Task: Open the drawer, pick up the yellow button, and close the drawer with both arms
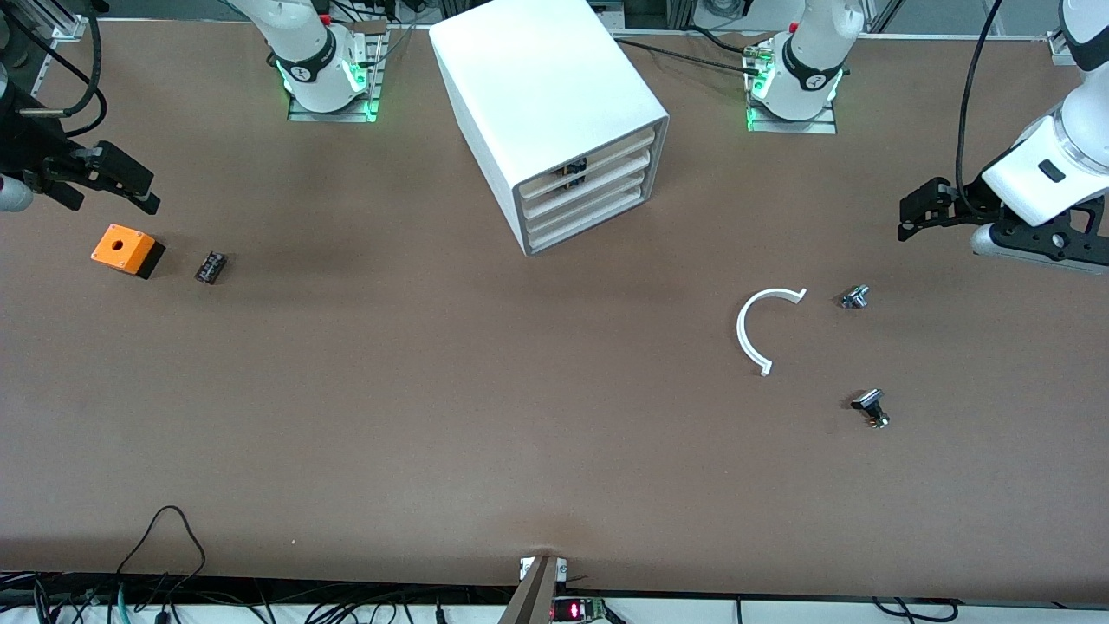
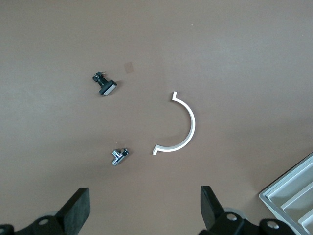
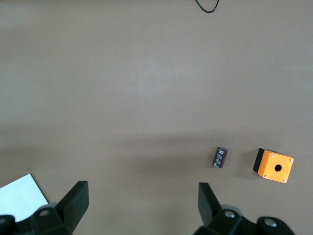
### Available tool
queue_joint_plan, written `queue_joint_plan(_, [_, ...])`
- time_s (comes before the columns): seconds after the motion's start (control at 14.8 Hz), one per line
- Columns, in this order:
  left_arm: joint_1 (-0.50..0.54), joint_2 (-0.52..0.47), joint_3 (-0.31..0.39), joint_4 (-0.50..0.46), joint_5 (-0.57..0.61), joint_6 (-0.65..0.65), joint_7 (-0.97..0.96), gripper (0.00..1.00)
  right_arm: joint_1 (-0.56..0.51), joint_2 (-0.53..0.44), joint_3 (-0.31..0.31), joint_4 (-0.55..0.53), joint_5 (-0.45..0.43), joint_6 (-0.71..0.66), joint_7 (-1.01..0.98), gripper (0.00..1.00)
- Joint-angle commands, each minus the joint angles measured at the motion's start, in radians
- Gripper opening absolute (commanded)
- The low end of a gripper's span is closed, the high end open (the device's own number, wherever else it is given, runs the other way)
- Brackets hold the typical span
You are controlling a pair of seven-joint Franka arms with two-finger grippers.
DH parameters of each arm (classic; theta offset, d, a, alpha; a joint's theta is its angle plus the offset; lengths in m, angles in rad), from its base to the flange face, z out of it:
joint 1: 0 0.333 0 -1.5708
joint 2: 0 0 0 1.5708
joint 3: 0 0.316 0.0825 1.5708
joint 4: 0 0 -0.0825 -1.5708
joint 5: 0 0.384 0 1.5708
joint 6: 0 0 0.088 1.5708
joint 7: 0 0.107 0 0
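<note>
Top drawer [image 1: 598, 154] shut in white cabinet [image 1: 546, 104], mid-table between bases; button not visible. Rigid, light slider; likely hook dark centre handle. Left gripper [image 2: 144, 208], right gripper [image 3: 142, 203]: fingers spread, empty, hovering at table ends.

In front of the cabinet [image 1: 554, 113] the tabletop [image 1: 433, 390] lies bare. Toward the left arm's end, a white curved strip [image 1: 755, 325] and two small metal parts [image 1: 854, 297] [image 1: 872, 407] clutter it; toward the right arm's end sit an orange cube [image 1: 123, 249] and a dark block [image 1: 210, 267].
</note>
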Motion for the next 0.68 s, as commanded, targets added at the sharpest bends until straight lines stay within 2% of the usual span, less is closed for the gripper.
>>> queue_joint_plan(0.0, [-0.004,0.01,-0.001,0.03,0.019,-0.023,0.005,0.99,-0.013,0.007,0.009,0.014,0.019,-0.017,-0.012,0.99])
queue_joint_plan(0.27, [-0.004,0.01,-0.001,0.03,0.019,-0.023,0.005,0.99,-0.013,0.013,0.009,0.011,0.013,-0.018,-0.007,0.99])
queue_joint_plan(0.47, [-0.004,0.01,-0.003,0.03,0.019,-0.023,0.003,0.99,-0.013,0.014,0.009,-0.022,0.011,-0.081,0.002,0.99])
queue_joint_plan(0.61, [-0.004,0.01,-0.003,0.03,0.019,-0.023,0.003,0.99,-0.018,0.063,0.007,-0.033,0.022,-0.103,0.004,0.99])
